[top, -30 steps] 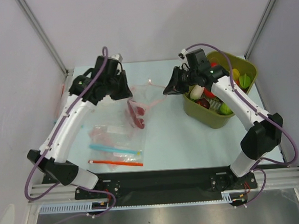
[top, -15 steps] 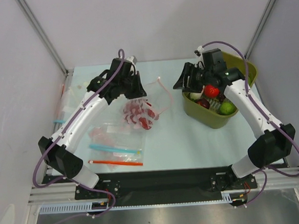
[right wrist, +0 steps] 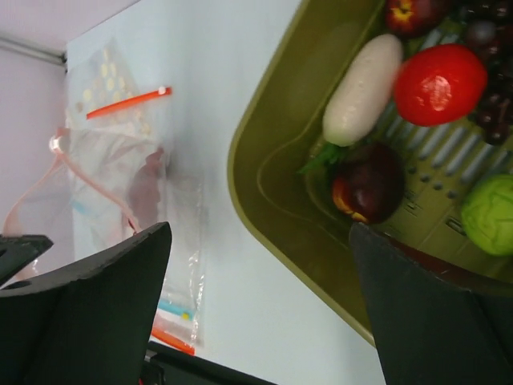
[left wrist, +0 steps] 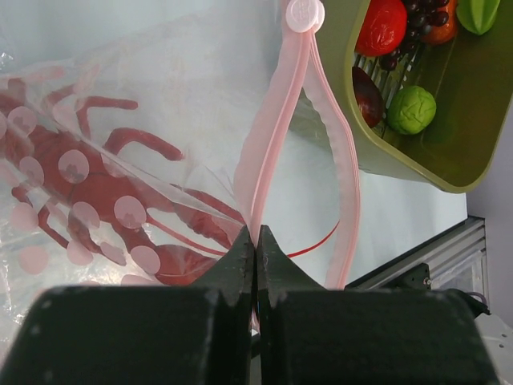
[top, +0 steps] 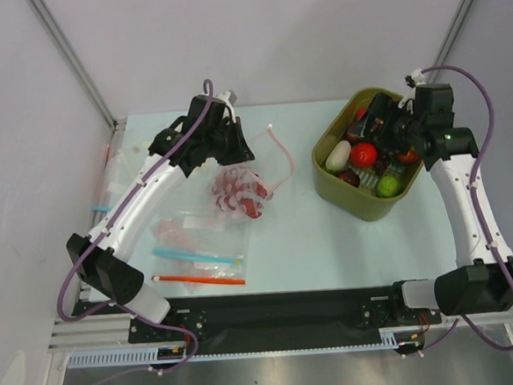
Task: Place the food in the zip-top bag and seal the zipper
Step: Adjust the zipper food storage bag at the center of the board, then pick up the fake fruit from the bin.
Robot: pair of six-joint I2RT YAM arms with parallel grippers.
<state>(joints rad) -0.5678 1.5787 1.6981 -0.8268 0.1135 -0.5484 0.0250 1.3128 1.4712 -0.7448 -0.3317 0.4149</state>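
I'm looking at a pale table (top: 312, 233) that is carrying an olive bin (top: 347, 197) at far right and, at near left, a pile of flat clear bags (top: 189, 237) with an orange-red strip (top: 199, 279) and a blue strip (top: 195, 256) showing. The zip-top bag (top: 234, 190) is sagging at the pile's far edge.

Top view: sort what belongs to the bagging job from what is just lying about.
Job: zip-top bag, pink zipper pinched by the left gripper, lobster inside, radish, tomato, open right gripper.
Lying about: olive bin, green fruit, dark red fruit, orange-strip bag, blue-strip bag.
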